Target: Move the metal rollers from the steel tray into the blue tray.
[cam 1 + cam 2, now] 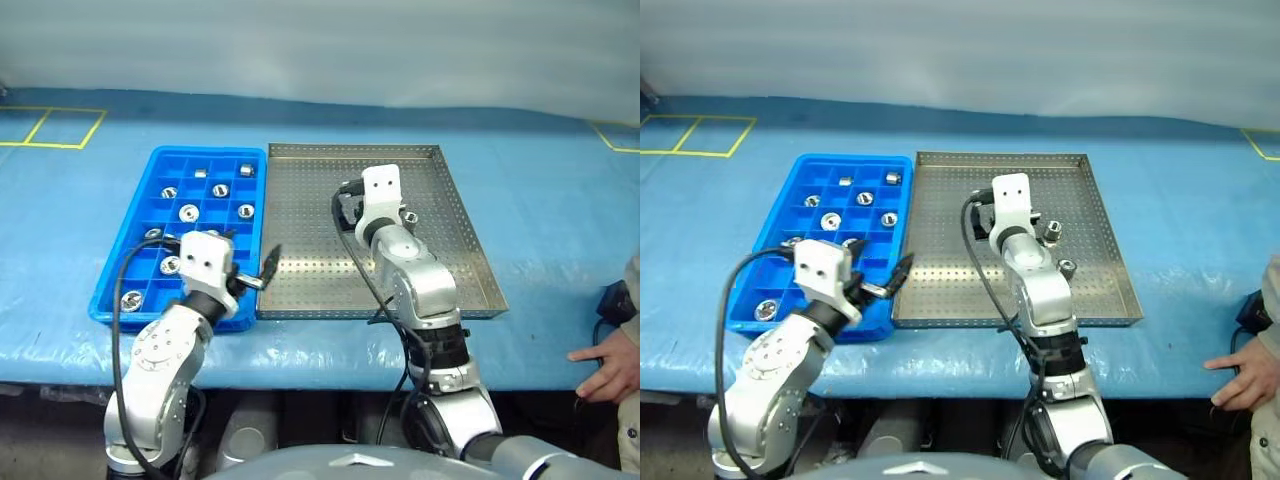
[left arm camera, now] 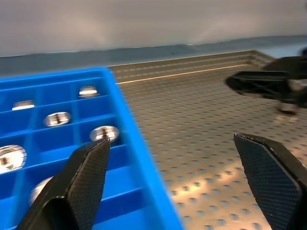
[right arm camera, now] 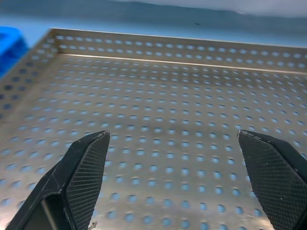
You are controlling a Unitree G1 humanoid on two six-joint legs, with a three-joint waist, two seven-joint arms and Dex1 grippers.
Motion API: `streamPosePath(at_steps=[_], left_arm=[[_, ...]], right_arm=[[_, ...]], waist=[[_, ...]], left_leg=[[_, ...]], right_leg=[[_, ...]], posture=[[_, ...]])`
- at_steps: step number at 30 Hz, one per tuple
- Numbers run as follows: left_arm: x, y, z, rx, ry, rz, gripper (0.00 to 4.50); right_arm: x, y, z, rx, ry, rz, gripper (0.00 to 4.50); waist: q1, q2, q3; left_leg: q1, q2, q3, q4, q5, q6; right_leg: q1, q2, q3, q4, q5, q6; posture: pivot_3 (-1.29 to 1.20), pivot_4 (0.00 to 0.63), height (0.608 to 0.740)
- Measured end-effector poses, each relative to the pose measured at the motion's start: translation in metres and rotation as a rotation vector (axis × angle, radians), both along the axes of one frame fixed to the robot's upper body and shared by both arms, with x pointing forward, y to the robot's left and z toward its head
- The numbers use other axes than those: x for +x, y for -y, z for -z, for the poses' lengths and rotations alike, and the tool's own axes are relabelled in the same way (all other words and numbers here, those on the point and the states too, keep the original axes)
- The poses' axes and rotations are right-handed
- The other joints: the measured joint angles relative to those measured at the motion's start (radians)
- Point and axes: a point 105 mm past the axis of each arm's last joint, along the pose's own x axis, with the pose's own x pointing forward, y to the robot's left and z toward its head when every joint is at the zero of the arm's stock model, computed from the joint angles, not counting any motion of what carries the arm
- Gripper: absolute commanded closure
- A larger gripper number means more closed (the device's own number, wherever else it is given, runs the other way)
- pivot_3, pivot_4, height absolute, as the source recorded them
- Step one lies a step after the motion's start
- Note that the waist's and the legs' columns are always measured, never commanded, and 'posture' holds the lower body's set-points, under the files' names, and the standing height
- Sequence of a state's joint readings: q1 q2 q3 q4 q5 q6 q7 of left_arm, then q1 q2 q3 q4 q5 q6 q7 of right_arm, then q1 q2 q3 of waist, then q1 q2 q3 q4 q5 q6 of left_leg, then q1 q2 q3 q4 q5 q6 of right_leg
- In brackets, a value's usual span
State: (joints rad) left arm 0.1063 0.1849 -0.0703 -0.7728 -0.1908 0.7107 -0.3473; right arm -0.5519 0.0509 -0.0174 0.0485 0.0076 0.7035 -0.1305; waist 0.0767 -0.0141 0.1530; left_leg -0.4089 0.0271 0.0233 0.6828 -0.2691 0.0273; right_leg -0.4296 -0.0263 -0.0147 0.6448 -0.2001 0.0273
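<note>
Steel tray (image 1: 940,270), centre frame, is almost cleared, just two metal rollers (image 1: 1051,232) left at its right side. Blue tray (image 1: 160,160), left of it, holds about ten. Left gripper (image 1: 262,272) and right gripper (image 3: 177,177) both spread wide, empty

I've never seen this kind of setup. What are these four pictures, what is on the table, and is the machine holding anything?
A two-armed humanoid robot is sorting parts. Two pictures look down from its head; two come from cameras on its wrists. On the blue-covered table lie a blue tray already holding several metal rollers, and a steel tray with two rollers left. The left gripper hangs at the trays' shared edge, the right gripper over the steel tray. Both are open and empty. A person's hand rests at the table's edge.
</note>
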Motion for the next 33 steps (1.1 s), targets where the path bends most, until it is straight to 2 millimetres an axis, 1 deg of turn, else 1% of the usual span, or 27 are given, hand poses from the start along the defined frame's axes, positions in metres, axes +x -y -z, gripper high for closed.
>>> streamPosePath(at_steps=[3,8,13,17,20,24,26,27,30,32,33], left_arm=[[-0.006,0.015,0.002,-0.01,-0.015,0.095,0.02],[-0.012,0.03,0.008,-0.026,-0.046,0.164,0.02],[-0.016,0.034,0.014,-0.006,-0.064,0.183,0.02],[-0.017,0.033,0.015,-0.012,-0.069,0.16,0.02],[-0.017,0.033,0.015,-0.012,-0.063,0.157,0.0],[-0.017,0.033,0.016,-0.006,-0.066,0.153,0.0],[-0.017,0.033,0.016,-0.006,-0.067,0.154,0.0],[-0.017,0.033,0.016,-0.005,-0.066,0.154,0.0],[-0.017,0.033,0.016,-0.005,-0.064,0.153,0.0],[-0.017,0.033,0.015,-0.008,-0.062,0.148,0.0],[-0.016,0.033,0.015,-0.011,-0.058,0.142,0.0]], right_arm=[[0.011,0.019,0.007,-0.001,-0.008,0.102,0.0],[0.023,0.038,0.02,0.023,-0.051,0.218,0.0],[0.025,0.046,0.04,0.012,-0.107,0.263,0.0],[0.024,0.054,0.047,-0.006,-0.128,0.297,0.0],[0.024,0.056,0.048,0.011,-0.136,0.316,0.63],[0.021,0.048,0.049,0.029,-0.153,0.306,1.96],[0.02,0.048,0.048,0.033,-0.153,0.306,2.62],[0.019,0.047,0.048,0.036,-0.156,0.302,2.81],[0.016,0.042,0.047,0.05,-0.163,0.283,2.81],[0.014,0.032,0.045,0.058,-0.165,0.234,2.81],[0.014,0.024,0.041,0.062,-0.152,0.189,2.81]], waist=[[-0.012,0.001,0.001],[-0.023,0.002,0.001],[-0.024,0.003,0.001],[-0.023,0.003,0.001],[-0.022,0.003,0.001],[-0.022,0.004,0.001],[-0.021,0.004,0.002],[-0.021,0.004,0.002],[-0.021,0.005,0.002],[-0.021,0.005,0.002],[-0.024,0.006,0.003]], left_leg=[[0.0,0.0,0.0,-0.001,0.0,0.0],[0.001,0.0,0.001,-0.001,0.0,0.0],[0.001,0.001,0.001,-0.001,0.0,0.0],[0.001,0.001,0.001,-0.001,0.0,0.0],[0.001,0.001,0.001,-0.001,0.0,0.0],[0.001,0.001,0.001,-0.001,0.0,0.0],[0.001,0.001,0.001,-0.001,0.0,0.0],[0.001,0.001,0.001,-0.001,0.0,0.0],[0.001,0.001,0.001,-0.001,0.0,0.0],[0.001,0.001,0.001,-0.001,0.0,0.0],[0.001,0.001,0.001,-0.001,0.0,0.0]], right_leg=[[0.0,0.001,0.0,0.0,0.0,0.0],[0.0,0.002,0.001,0.0,0.0,0.0],[0.0,0.001,0.001,0.0,0.0,0.0],[0.0,0.001,0.002,0.0,0.0,0.0],[0.0,0.001,0.002,0.0,0.0,0.0],[0.0,0.001,0.001,0.0,0.0,0.0],[0.0,0.001,0.002,0.0,0.0,0.0],[0.0,0.001,0.001,0.0,0.0,0.0],[0.0,0.001,0.001,0.0,0.0,0.0],[0.0,0.001,0.002,0.0,0.0,0.0],[-0.001,0.001,0.002,0.0,0.0,0.0]], posture=[[0.22,0.15,0.74],[0.23,0.15,0.74],[0.24,0.15,0.74],[0.25,0.15,0.74],[0.25,0.15,0.74],[0.25,0.15,0.74],[0.25,0.15,0.74],[0.25,0.15,0.74],[0.24,0.15,0.74],[0.24,0.15,0.74],[0.24,0.15,0.74]])
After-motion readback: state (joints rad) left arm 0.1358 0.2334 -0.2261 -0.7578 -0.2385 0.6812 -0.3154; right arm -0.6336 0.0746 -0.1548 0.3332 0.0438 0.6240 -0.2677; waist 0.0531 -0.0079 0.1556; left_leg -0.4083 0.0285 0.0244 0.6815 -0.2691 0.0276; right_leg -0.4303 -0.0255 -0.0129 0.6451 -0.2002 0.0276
